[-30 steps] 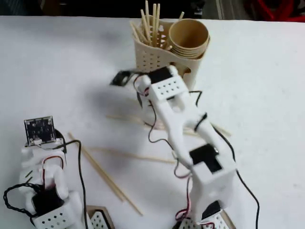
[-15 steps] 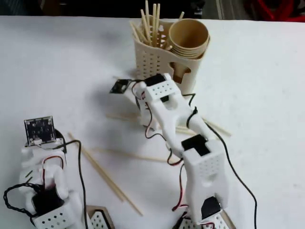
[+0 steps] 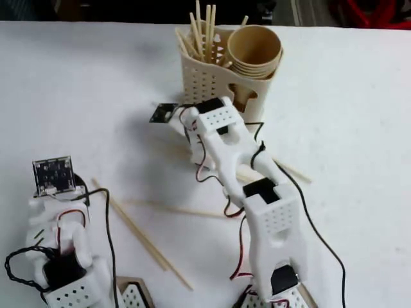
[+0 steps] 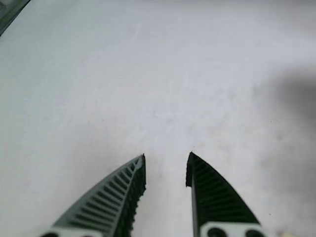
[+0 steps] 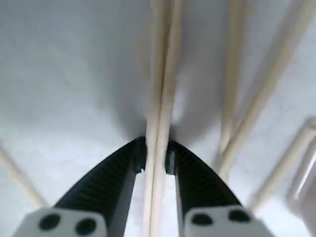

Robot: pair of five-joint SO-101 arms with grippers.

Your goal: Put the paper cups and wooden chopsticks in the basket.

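Note:
A white perforated basket [image 3: 204, 80] stands at the back of the table. It holds stacked paper cups [image 3: 255, 46] and several upright wooden chopsticks [image 3: 204, 29]. My right arm [image 3: 218, 128] is bent down to the table just in front of the basket. Its gripper [image 5: 155, 148] is shut on a pair of chopsticks [image 5: 164, 89] lying flat, one finger pressed on each side. More loose chopsticks [image 5: 232, 84] lie beside that pair. My left gripper [image 4: 167, 158] is open over bare table with nothing between its fingers.
Loose chopsticks lie on the white table: a long diagonal pair [image 3: 144, 237] near the left arm [image 3: 61, 256], one [image 3: 183, 210] in the middle, and one [image 3: 294, 171] right of the right arm. Cables trail from both arms.
My right arm has drawn back from the basket and dropped its wrist to the table, over the chopsticks in front of the basket. The left arm has kept still.

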